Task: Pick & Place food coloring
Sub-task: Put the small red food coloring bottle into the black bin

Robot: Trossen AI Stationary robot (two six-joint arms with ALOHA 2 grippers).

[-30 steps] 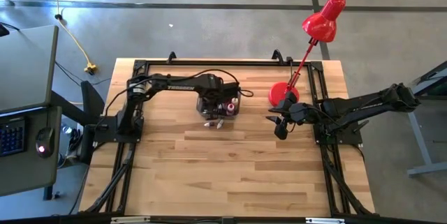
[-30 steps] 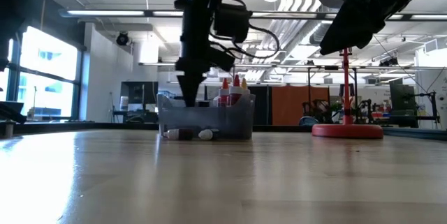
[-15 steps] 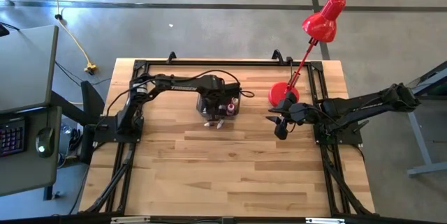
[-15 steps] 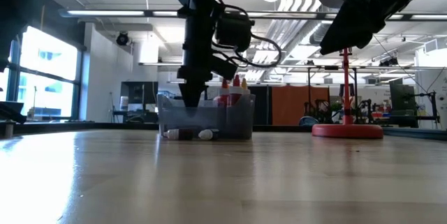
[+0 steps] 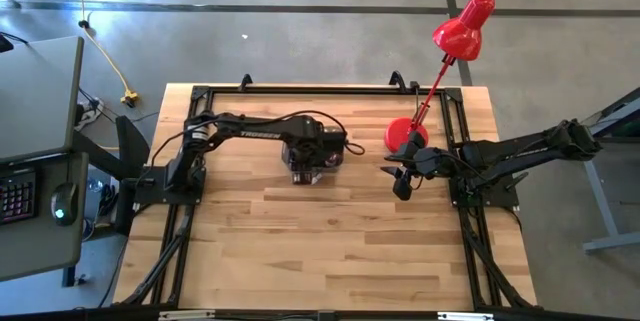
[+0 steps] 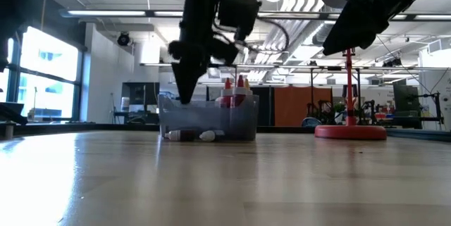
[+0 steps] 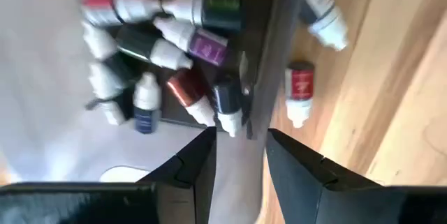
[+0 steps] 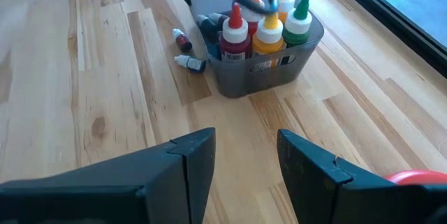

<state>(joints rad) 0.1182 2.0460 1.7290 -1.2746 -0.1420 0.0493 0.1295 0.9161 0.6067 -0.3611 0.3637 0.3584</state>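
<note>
Right gripper [image 5: 399,183] at 3 o'clock on table [image 5: 330,261], fingers apart, empty; red lamp [image 5: 450,46] behind it. Two vials [image 8: 186,51] lie flat outside bin [image 8: 269,70], long axes level. Remaining bottles [image 7: 167,42] inside bin. Left gripper [image 7: 237,154] above bin wall, fingers apart, empty.

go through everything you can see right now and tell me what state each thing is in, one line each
Left pincer: open, empty, above the bin's wall.
Right pincer: open, empty, waiting near the lamp.
Bin: upright on the table, holding bottles.
Tall bottles: standing upright in the bin.
Small vials in the bin: lying down, piled together.
Two vials on the table: lying on their sides beside the bin.
Red lamp: standing; lit or not, cannot tell.
</note>
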